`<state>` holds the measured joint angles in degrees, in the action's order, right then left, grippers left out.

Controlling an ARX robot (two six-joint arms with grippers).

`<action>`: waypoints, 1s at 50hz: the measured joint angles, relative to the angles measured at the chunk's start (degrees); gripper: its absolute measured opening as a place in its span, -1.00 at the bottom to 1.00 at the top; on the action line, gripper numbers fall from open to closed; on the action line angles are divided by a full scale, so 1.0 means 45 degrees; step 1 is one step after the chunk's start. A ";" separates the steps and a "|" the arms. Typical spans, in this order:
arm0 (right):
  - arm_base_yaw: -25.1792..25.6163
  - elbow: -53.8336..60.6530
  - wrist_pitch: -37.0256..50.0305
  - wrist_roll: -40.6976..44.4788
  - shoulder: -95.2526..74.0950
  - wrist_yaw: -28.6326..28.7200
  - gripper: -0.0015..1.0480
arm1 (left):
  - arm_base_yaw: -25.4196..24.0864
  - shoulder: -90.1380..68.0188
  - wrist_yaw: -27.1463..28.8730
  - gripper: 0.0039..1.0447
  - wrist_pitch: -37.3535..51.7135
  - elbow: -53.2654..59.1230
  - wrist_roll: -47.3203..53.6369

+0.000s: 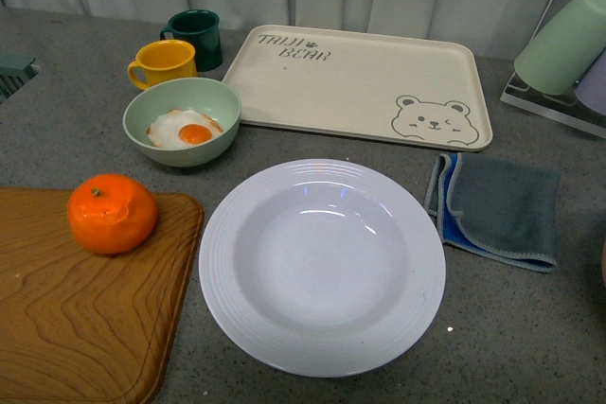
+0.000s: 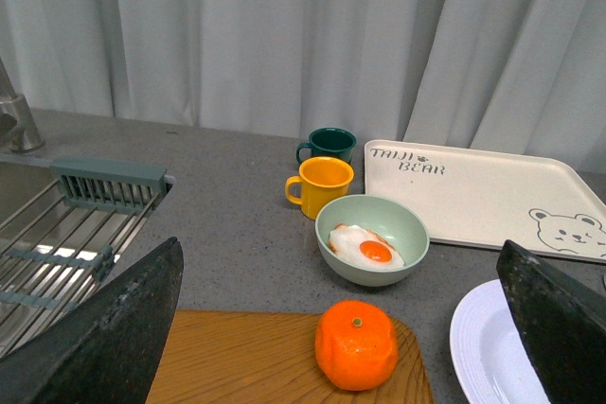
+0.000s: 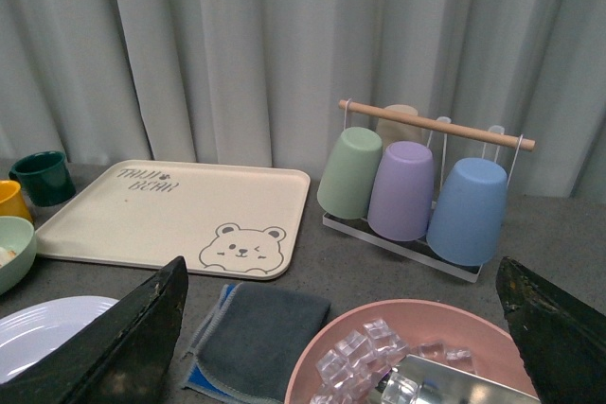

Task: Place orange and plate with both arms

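Orange (image 1: 112, 213) (bright, green stem dot) is seated on wooden cutting board (image 1: 76, 328), beside white ridged-rim plate (image 1: 227, 272). Left gripper (image 2: 338, 243) and right gripper (image 3: 341, 262) are spread wide, nothing held.

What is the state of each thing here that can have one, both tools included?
left tool, open, empty
right tool, open, empty
orange, unpeeled, on the wooden board
plate, upright, empty
green bowl, holds a fried egg
tray, empty
cloth, folded
pink bowl, holds ice cubes
yellow mug, upright
dark green mug, upright
green cup, upside down
purple cup, upside down
blue cup, upside down
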<state>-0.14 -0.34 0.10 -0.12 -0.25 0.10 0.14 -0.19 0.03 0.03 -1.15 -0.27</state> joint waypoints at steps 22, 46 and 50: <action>0.0000 0.0000 0.0000 0.0000 0.0000 0.0000 0.82 | 0.0000 0.0000 0.0000 0.88 0.0000 0.0000 0.0000; 0.0000 0.0000 0.0000 0.0000 0.0000 0.0000 0.82 | 0.0000 0.0000 0.0000 0.88 0.0000 0.0000 0.0000; 0.0000 0.0000 0.0000 0.0000 0.0000 0.0000 0.82 | 0.0000 0.0000 0.0000 0.88 0.0000 0.0000 0.0000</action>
<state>-0.14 -0.34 0.10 -0.12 -0.25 0.10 0.14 -0.19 0.03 0.03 -1.15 -0.27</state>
